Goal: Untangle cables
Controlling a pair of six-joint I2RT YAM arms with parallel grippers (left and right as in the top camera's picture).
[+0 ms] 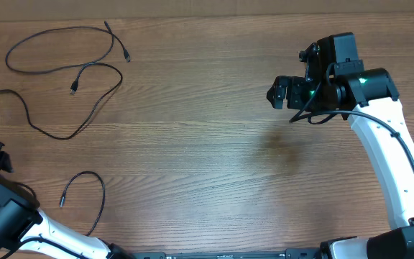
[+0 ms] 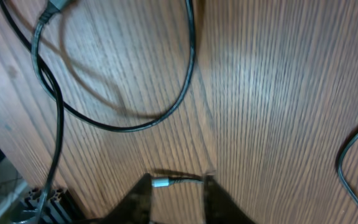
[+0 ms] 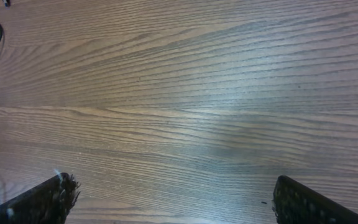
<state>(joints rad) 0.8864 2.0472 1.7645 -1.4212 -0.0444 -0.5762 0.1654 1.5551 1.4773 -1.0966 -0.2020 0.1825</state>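
Cables [image 2: 129,128] look light, limp, snag-prone; best pinched behind plug [image 2: 160,182] at 6 o'clock, inside released left tool [image 2: 176,202]; right tool [image 3: 179,200] also released.

The left arm [image 1: 49,230] is laid along the worktop's left edge, the left gripper [image 2: 177,188] narrowly parted. The right arm [image 1: 379,137] is stretched toward the far edge, the right gripper [image 3: 174,190] spread wide.

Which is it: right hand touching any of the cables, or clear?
Apart. Overhead shows the right hand over bare tabletop, the cables lying far off to one side; its wrist view shows only wood between its open fingers.
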